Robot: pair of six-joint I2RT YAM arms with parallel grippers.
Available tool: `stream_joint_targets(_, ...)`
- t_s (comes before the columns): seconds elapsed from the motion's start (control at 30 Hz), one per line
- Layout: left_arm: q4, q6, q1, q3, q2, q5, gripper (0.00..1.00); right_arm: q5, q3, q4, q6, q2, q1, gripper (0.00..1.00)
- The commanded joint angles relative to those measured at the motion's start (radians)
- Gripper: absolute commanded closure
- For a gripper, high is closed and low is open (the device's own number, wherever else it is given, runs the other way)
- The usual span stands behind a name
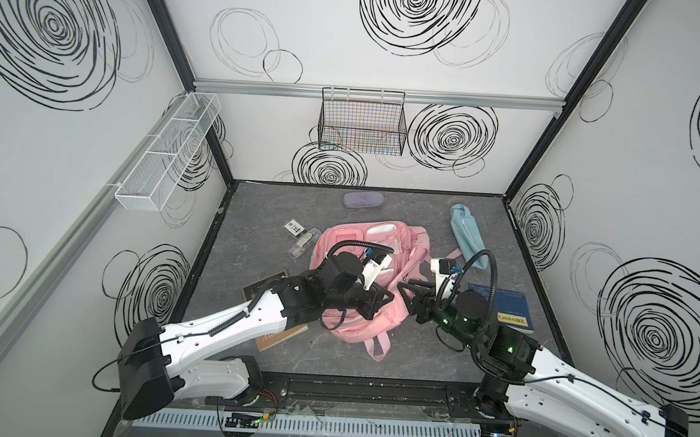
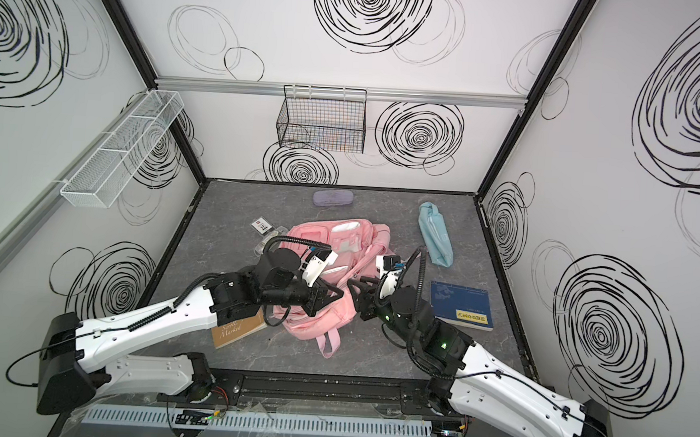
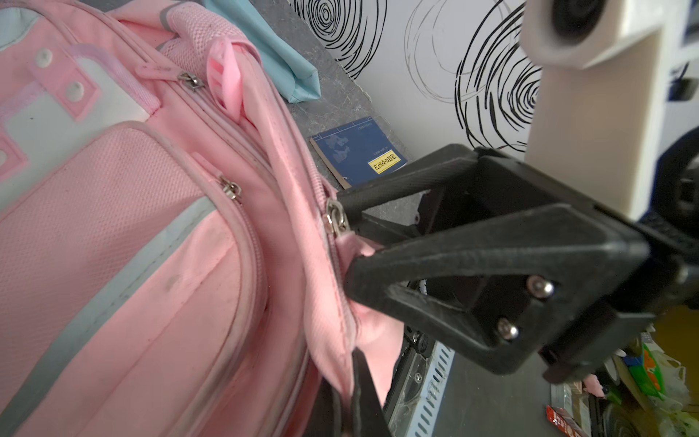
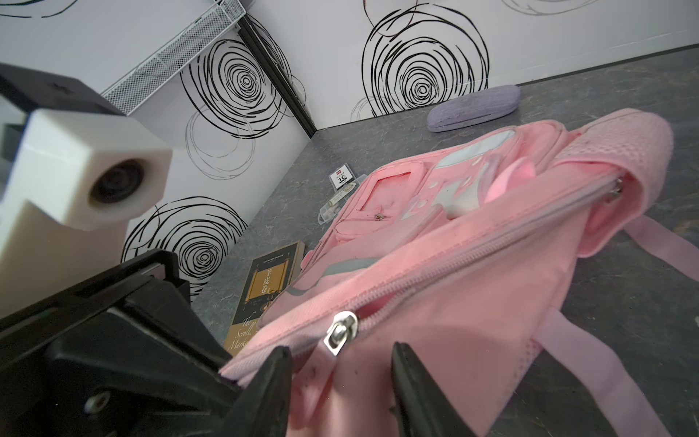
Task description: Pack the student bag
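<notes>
A white mesh wall tray of 3 compartments hangs at the left of both top views. At the lower left of the grey table lies a brown hardback book, half covered by the left arm. Above it are a small white card pack and a clear plastic case, just beside the bag.

The large pink fabric student bag lies at the table's middle, front pockets up. The 2 arms cross its lower half and cover much of it. The left end effector is pressed together, pinching pink fabric at the bag's rim. The right end effector is spread, with 1 finger on each side of the silver zip pull.

Toward the upper middle are a lilac oval case and, on the back wall, a black wire basket. At the right lie a light-blue zip pouch and a dark blue book with a yellow label, its near corner hidden by the right arm.

The bag's inside is hidden. The wire basket's contents are too faint to make out. The clear case holds something pale that I cannot identify.
</notes>
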State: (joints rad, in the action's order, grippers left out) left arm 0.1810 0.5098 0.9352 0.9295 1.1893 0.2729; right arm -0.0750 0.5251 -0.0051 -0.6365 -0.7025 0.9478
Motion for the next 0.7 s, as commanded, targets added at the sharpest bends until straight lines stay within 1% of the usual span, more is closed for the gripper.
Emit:
stream_joint_targets(0.0, -0.255, 0.040, -0.010, 0.002, -0.052, 0.038, 1.00, 0.046, -0.040, 0.016, -0.031, 0.003, -0.005, 0.51)
stream_joint_targets(0.07, -0.283, 0.054, -0.015, -0.006, -0.053, 0.055, 1.00, 0.055, -0.045, 0.023, -0.032, 0.001, -0.007, 0.50)
stream_joint_targets(0.17, -0.325, 0.067, -0.016, -0.011, -0.046, 0.095, 1.00, 0.064, -0.055, 0.044, -0.030, 0.001, -0.007, 0.52)
stream_joint_targets(0.23, -0.348, 0.080, -0.016, -0.013, -0.041, 0.118, 1.00, 0.073, -0.063, 0.057, -0.030, -0.004, -0.008, 0.58)
stream_joint_targets(0.37, -0.367, 0.087, -0.014, -0.014, -0.044, 0.127, 1.00, 0.084, -0.075, 0.061, -0.033, -0.013, -0.014, 0.65)
stream_joint_targets(0.67, -0.363, 0.080, -0.012, -0.032, -0.046, 0.112, 1.00, 0.087, -0.079, 0.005, -0.022, 0.020, -0.062, 0.83)
